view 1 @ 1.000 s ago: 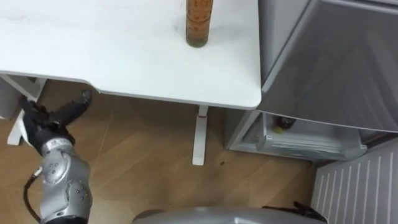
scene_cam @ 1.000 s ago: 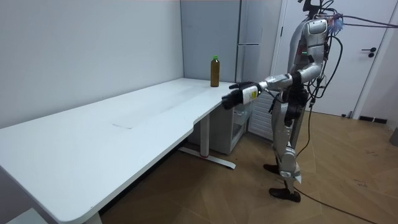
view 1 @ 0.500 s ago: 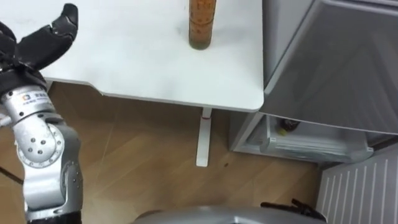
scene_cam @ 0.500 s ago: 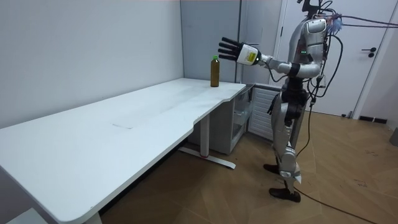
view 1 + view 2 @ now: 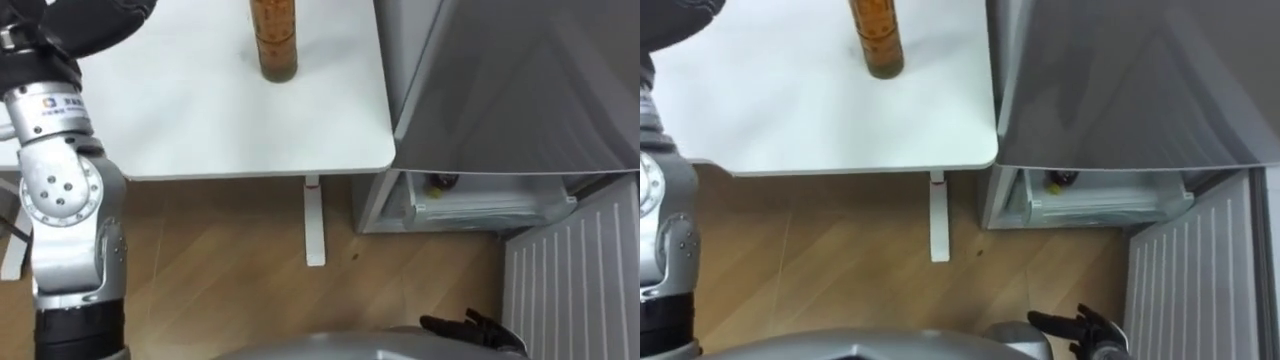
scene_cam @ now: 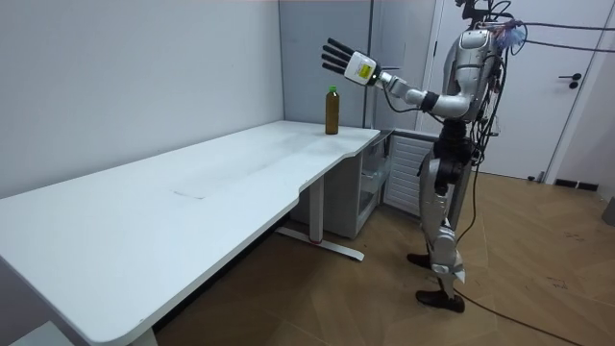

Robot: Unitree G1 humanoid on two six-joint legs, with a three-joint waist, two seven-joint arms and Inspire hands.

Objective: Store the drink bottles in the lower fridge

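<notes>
There is one bottle (image 5: 274, 40) and one white table (image 5: 180, 130), with two table legs (image 5: 314, 222) in sight. There is one fridge (image 5: 500, 80), one open lower fridge door (image 5: 570, 280), and one small dark thing (image 5: 437, 182) inside, too small to tell. The room has one door (image 6: 569, 91). One left hand (image 6: 341, 58) is raised, fingers spread.

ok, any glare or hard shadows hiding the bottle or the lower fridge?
Room view: even light, no glare; the bottle stands clear on the table. Left eye view: bottle's top is cut by the frame edge, soft sheen on the fridge front, the open lower fridge sits in shade, its contents hard to tell.
</notes>
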